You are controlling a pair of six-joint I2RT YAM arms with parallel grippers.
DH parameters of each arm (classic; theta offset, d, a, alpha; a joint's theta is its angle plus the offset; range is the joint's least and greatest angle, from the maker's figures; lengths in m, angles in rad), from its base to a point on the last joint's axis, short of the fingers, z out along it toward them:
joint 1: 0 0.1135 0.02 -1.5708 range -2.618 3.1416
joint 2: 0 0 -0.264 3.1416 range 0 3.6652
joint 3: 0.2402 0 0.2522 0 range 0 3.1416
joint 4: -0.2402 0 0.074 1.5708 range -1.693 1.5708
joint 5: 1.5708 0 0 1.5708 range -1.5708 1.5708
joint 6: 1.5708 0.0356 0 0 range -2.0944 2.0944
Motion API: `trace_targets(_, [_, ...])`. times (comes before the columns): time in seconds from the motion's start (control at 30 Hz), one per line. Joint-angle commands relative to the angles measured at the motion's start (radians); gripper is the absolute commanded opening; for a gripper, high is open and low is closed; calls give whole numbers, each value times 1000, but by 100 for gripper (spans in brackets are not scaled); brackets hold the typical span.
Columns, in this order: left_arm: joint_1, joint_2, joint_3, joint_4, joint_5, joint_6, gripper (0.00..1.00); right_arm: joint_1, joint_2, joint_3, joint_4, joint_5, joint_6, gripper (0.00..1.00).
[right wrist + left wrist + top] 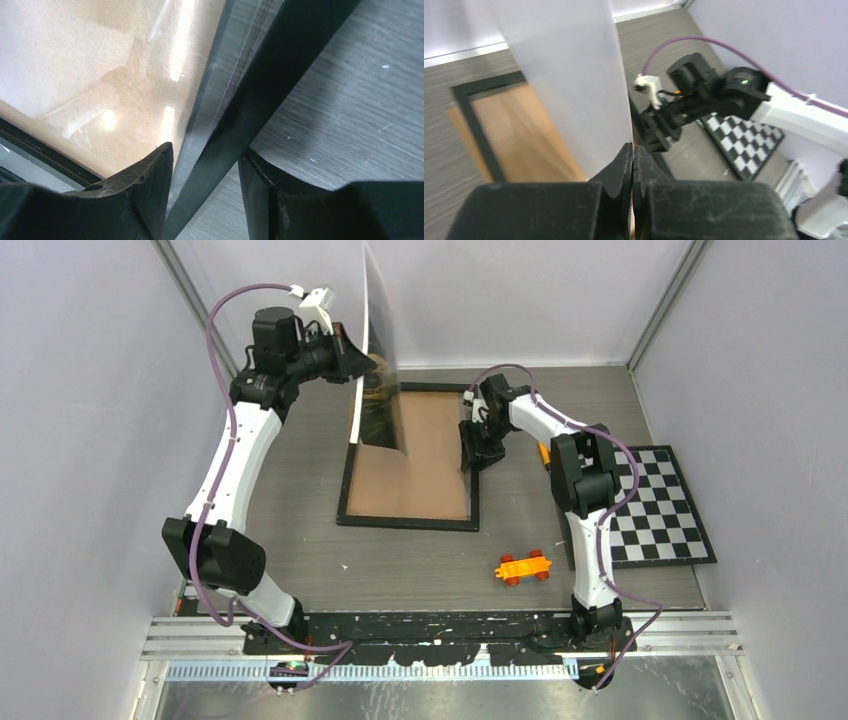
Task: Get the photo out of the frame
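Here, the grey wood-grain table (300, 570) carries one frame (408, 523), lying flat at the middle of its back half. It is a thin black rectangle around a bare brown board.

You have one photo (569, 75), and it is up out of that frame. It stands almost upright over the frame's back left corner, with its lower end down over the left side of the board. From your left wrist it shows only a blank white back. From above you see it nearly edge-on, with a dark olive smear low down where the print faces away. The picture on it is too blurred to read, and its top is cut off by the edge of the view.

One checkerboard mat (655, 505) lies by the right edge, partly covered by your right arm (590, 490).

There are two arms. The left arm (235, 450) reaches to the back, and the left gripper (632, 150) is pressed together, pinching the photo's edge.

The right gripper (205, 165) sits at the frame's right side about halfway along it. Its jaws stand apart with the black rim between them, and you cannot tell whether they squeeze it.

One orange toy car (522, 567) sits near the front edge, right of the middle.
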Motion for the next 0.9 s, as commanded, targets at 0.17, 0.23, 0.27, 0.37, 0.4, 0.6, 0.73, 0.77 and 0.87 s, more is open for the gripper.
trace_targets(0.17, [60, 51, -19, 127, 113, -244, 0, -66, 17, 8, 77, -66, 61, 63])
trace_targets(0.23, [99, 77, -67, 113, 132, -272, 0, -81, -9, -5, 82, -82, 60, 66])
trace_targets(0.27, [117, 91, -89, 103, 143, -275, 0, -93, -22, -11, 84, -90, 56, 68])
trace_targets(0.37, [143, 133, -160, 68, 166, -212, 0, -116, -51, -37, 94, -95, 40, 73])
trace_targets(0.4, [145, 149, -187, 60, 175, -190, 0, -122, -55, -40, 91, -94, 35, 74])
trace_targets(0.6, [151, 255, -312, 43, 160, -167, 0, -151, -44, -29, 58, -122, 43, 75])
trace_targets(0.73, [164, 328, -333, 4, 109, -209, 0, -151, -43, -44, 51, -167, 50, 75])
trace_targets(0.77, [166, 336, -339, 14, 105, -215, 0, -150, -43, -48, 48, -174, 52, 75])
trace_targets(0.87, [166, 346, -340, 22, 81, -198, 0, -151, -43, -62, 45, -183, 56, 75])
